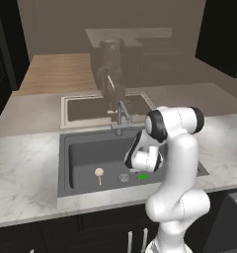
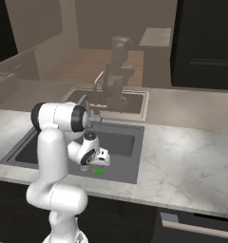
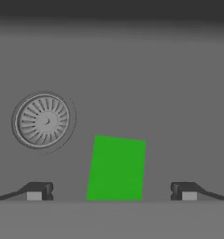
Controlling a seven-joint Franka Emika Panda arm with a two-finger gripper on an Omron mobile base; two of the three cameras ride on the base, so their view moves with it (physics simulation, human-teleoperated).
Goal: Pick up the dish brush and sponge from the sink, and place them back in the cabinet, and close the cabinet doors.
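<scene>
The sponge lies flat on the floor of the dark grey sink, its green top up; it also shows as a green patch near the sink's front wall. My gripper hangs open just above it, one fingertip to each side, nothing held. In the base views the hand reaches down into the basin. The dish brush lies on the sink floor to the left of the round drain. A black wall cabinet is at the upper right.
The grey faucet stands at the sink's back edge. Marble counter surrounds the basin. Behind it a beige-rimmed basin and a wooden top. Low black fronts run beneath the counter.
</scene>
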